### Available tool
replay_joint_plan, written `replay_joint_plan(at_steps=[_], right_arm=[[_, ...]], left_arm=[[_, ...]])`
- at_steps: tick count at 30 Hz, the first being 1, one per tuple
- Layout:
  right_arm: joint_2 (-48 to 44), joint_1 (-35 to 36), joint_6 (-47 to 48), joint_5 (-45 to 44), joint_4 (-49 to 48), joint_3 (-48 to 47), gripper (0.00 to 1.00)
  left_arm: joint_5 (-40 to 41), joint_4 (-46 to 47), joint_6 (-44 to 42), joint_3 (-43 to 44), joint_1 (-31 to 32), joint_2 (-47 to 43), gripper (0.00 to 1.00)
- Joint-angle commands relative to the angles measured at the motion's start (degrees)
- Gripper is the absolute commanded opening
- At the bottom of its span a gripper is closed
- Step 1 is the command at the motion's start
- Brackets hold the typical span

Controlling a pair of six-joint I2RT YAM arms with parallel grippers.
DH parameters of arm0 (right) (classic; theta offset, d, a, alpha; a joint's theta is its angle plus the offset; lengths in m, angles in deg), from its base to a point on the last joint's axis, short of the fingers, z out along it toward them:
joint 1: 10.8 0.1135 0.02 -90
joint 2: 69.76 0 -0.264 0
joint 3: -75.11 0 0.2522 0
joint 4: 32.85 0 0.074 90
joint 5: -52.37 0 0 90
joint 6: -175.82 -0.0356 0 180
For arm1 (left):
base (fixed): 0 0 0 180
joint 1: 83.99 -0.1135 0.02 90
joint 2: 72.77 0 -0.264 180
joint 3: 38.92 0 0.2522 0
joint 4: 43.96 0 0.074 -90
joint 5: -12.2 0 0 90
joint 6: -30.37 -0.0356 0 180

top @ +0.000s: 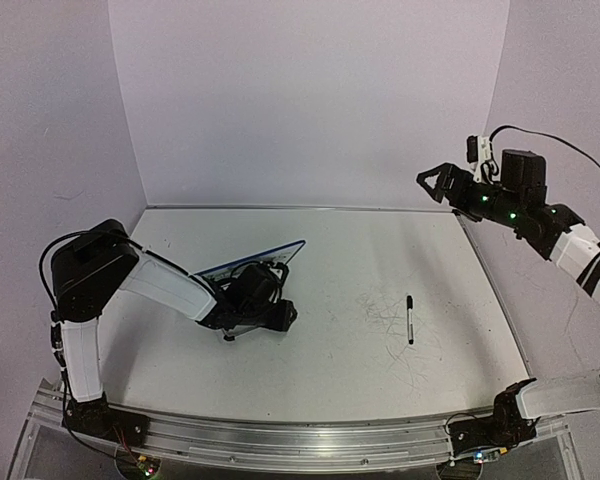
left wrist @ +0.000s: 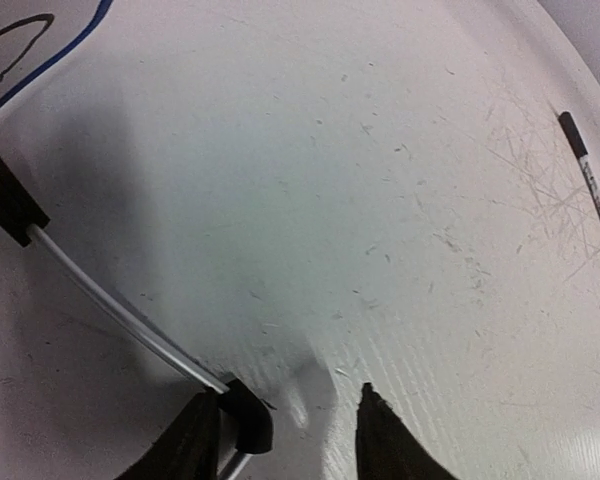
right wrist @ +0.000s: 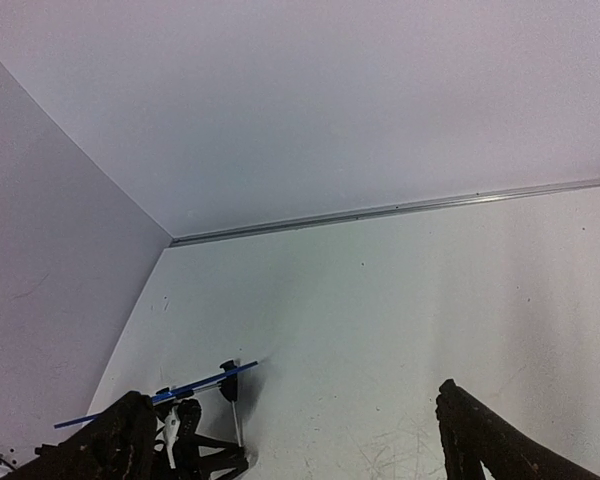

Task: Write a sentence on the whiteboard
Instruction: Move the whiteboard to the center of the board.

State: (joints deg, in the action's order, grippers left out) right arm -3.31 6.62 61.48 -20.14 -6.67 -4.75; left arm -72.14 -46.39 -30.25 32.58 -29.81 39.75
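White scuffed surface (top: 340,380), seen from above. The small blue-rimmed white whiteboard (top: 265,256) stands tilted left of centre. One dark stroke (left wrist: 20,40) shows on it, so I judge the sentence barely begun. My left gripper (left wrist: 285,400) sits low at its wire stand (left wrist: 120,305), jaws parted, gripping nothing. My right gripper (top: 430,183) hangs released above the far right corner. The thin black marker (top: 410,320) lies unheld right of centre, unobstructed.

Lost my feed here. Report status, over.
Left gripper open, at tilted whiteboard stand foot. Right gripper open, raised high. Marker lying loose, unheld. No obstruction seen.
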Motion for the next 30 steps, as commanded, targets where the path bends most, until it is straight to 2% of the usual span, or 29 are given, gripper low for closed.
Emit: replay_joint_plan(at_steps=[1,5,10,15,19,24,30], right_arm=[[0.42,0.49,-0.50,-0.07,-1.72,0.92,0.98],[2.12,2.33,0.27,-1.68,-0.95,2.26,0.98],[5.44,6.91,2.92,-7.36,-0.74,3.44,0.98],[10.17,13.31,7.42,-14.63,-1.43,4.53,0.96],[14.97,20.26,10.25,-20.03,-4.17,5.55,0.91],[20.90,32.32,11.92,-24.94,-11.65,6.50,0.87],[34.68,47.85,14.60,-33.42,-24.03,2.18,0.85]], left_arm=[[-3.46,0.33,-3.01,2.35,2.07,-2.50,0.57],[-3.45,-0.75,-3.53,0.98,3.01,-7.26,0.66],[-3.76,-2.65,-7.10,-1.49,6.49,-15.06,0.67],[-7.85,-3.28,-15.69,-3.78,12.74,-26.23,0.69],[-8.30,-9.43,-18.68,-1.15,13.14,-35.87,0.72],[4.09,-18.27,-23.04,5.14,13.09,-45.96,0.77],[32.38,-20.13,-24.69,13.98,12.68,-46.75,0.84]])
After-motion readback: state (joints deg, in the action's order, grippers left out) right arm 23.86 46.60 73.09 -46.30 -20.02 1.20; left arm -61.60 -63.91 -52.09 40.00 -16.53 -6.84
